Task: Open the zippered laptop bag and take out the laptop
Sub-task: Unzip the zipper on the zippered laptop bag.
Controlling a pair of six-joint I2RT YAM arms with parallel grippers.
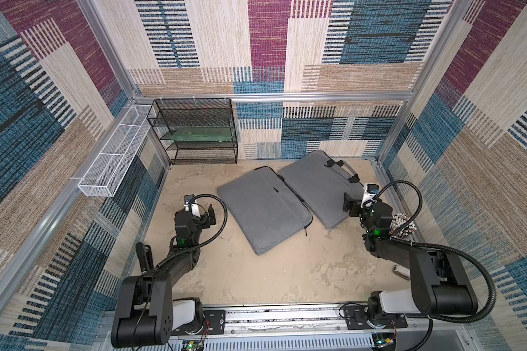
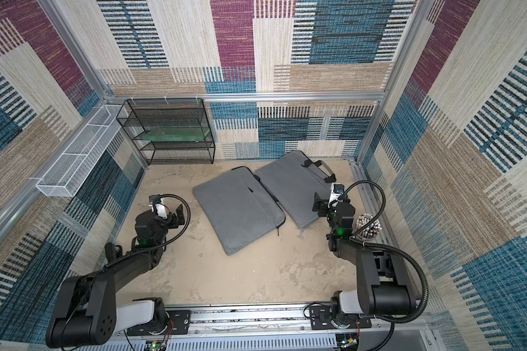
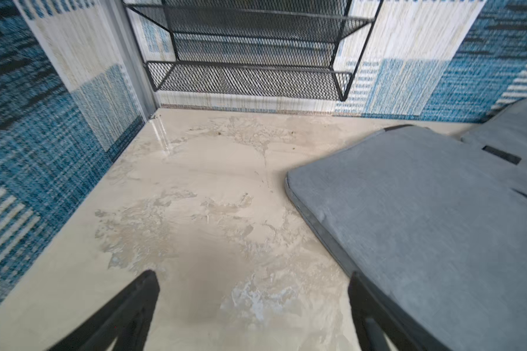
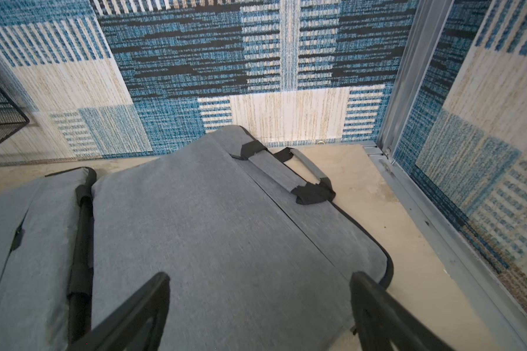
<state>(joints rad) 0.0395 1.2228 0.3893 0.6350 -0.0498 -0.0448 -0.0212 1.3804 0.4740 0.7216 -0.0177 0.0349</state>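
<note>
Desk [image 1: 256,279] with a mottled beige top carries two flat, closed bags lying side by side with their long edges meeting. A plain grey fabric laptop bag [image 1: 263,209] sits at the middle, and a grey fabric laptop bag with carry handles [image 1: 314,185] lies behind it, toward the robot's right. The left pincer [image 3: 253,282] hangs spread wide over bare desk just beside the plain bag's edge, holding nothing. The right pincer [image 4: 260,279] hangs equally wide above the near end of the handled bag, empty too. A black wire-mesh shelf rack [image 1: 195,130] stands against the back wall.
</note>
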